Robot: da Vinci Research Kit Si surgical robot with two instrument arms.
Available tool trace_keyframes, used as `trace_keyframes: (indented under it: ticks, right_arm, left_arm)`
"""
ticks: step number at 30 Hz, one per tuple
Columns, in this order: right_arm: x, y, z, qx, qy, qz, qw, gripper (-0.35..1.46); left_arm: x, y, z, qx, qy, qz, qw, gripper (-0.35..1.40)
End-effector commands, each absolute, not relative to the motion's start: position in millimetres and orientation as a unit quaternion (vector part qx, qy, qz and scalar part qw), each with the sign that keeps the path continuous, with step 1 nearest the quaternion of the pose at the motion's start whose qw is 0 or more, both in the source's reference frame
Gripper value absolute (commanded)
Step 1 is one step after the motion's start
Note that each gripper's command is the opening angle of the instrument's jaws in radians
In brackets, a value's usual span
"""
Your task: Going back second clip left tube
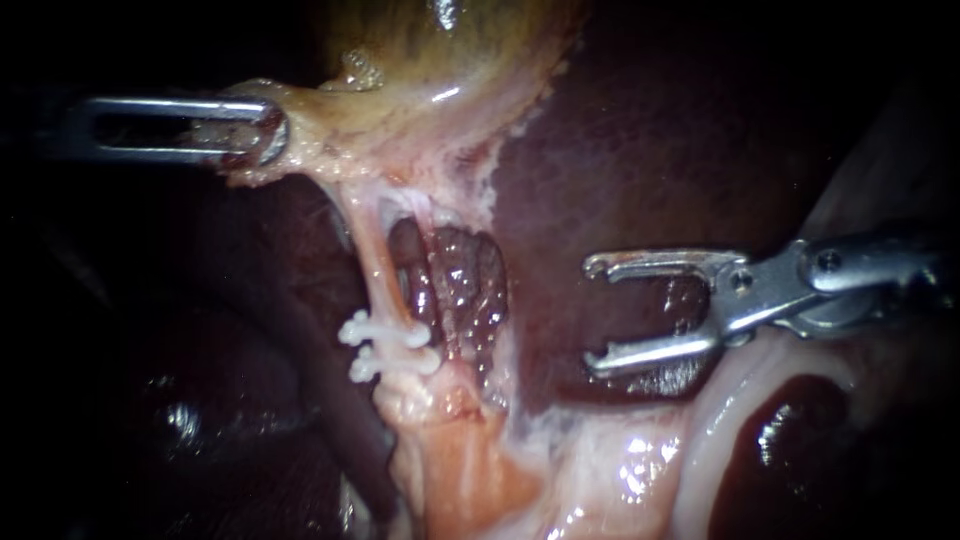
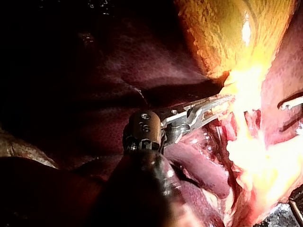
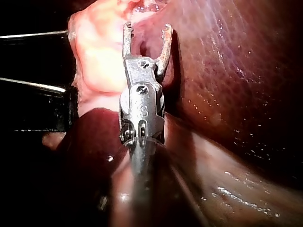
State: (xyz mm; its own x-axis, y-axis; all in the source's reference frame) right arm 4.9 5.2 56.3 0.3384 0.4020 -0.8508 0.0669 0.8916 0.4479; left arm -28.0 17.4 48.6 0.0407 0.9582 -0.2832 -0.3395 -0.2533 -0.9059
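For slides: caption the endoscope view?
Left instrument grips gallbladder; right instrument, jaws open, clear of two clips on tube.

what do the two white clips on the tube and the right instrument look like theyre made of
The clips: probably plastic. They are opaque white with a dull, soft sheen and rounded, knobbly ends, and show no metallic glint.
The right instrument: metal, likely steel. It is silver-grey and smooth, with bright highlights along its edges and a round pin at the hinge.

Upper left, your left instrument point(image 1: 266, 130) meets the gallbladder point(image 1: 430, 60); two clips point(image 1: 385, 335) sit on the left tube point(image 1: 372, 265), your right instrument point(image 1: 592, 313) well right.
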Motion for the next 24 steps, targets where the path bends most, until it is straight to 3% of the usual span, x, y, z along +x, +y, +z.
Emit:
trace_keyframes:
  ticks: [1, 12, 24]
  right_arm:
    - [4.8, 5.2, 56.3, 0.208, 0.565, 0.106, 0.791, 0.5]
    - [4.8, 5.2, 56.2, 0.208, 0.565, 0.106, 0.791, 0.5]
    - [6.0, 4.6, 55.0, 0.212, 0.566, 0.104, 0.789, 0.5]
  left_arm:
    - [-28.3, 17.3, 48.9, -0.495, -0.31, 0.618, 0.526, -0.35]
    - [-32.2, 16.1, 52.5, -0.493, -0.308, 0.626, 0.52, -0.35]
    - [-31.7, 16.1, 52.2, -0.492, -0.313, 0.627, 0.517, -0.35]
